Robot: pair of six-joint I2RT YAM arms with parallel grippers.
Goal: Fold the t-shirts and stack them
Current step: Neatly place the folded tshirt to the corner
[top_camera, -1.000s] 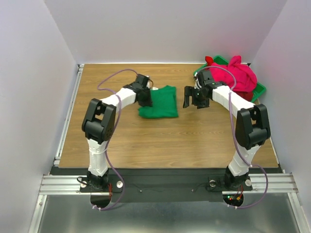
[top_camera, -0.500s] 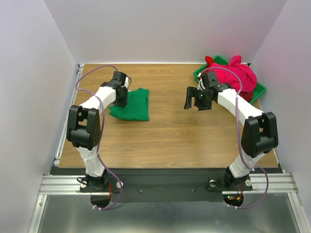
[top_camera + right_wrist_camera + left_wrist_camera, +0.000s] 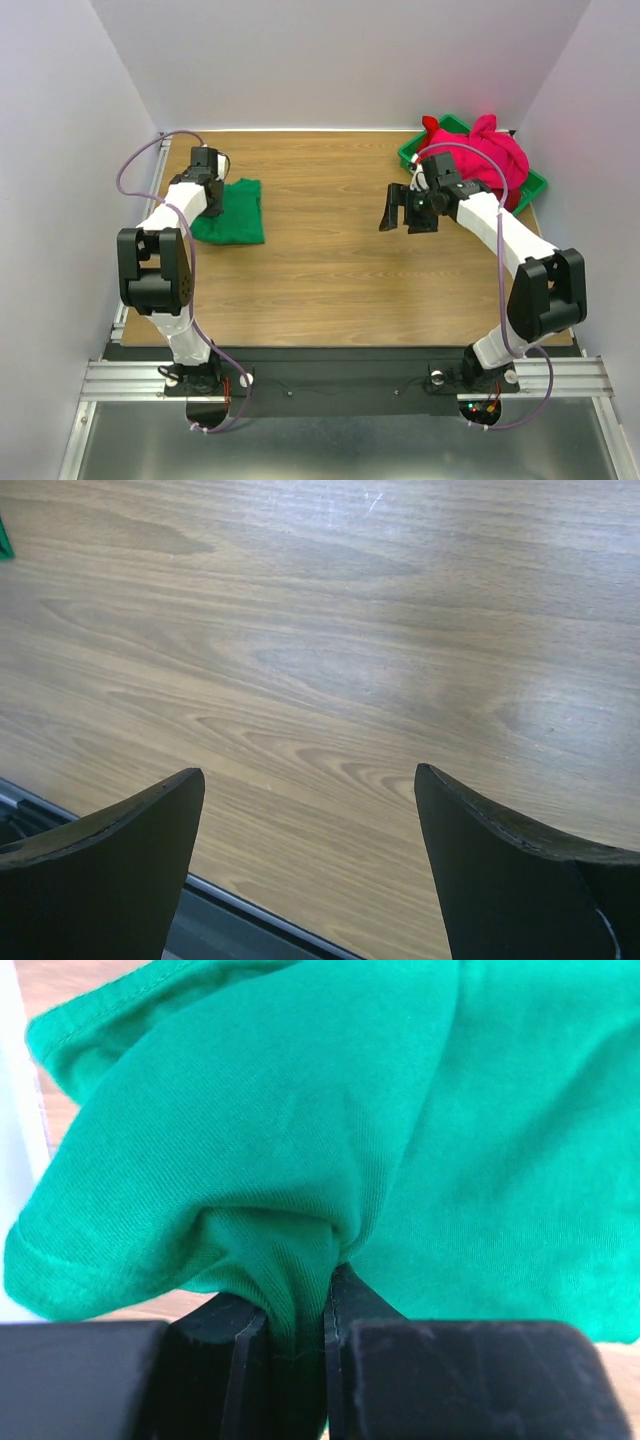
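Note:
The folded green t-shirt (image 3: 233, 212) lies on the wooden table at the far left. My left gripper (image 3: 212, 196) is shut on its left edge; in the left wrist view the green t-shirt (image 3: 330, 1130) is bunched between the jaws of the left gripper (image 3: 297, 1305). The pink t-shirt (image 3: 484, 155) is heaped in the green bin (image 3: 534, 186) at the back right, with a bit of darker red t-shirt (image 3: 512, 198) under it. My right gripper (image 3: 405, 211) is open and empty above bare table, left of the bin; it also shows in the right wrist view (image 3: 310, 780).
A metal rail (image 3: 143, 215) and the left wall run close beside the green t-shirt. The table's front rail (image 3: 260, 915) shows in the right wrist view. The wooden table (image 3: 340, 250) lies between the two arms.
My left gripper has dragged the green t-shirt from the table's middle to the far left. My right gripper has stayed almost where it was, still open.

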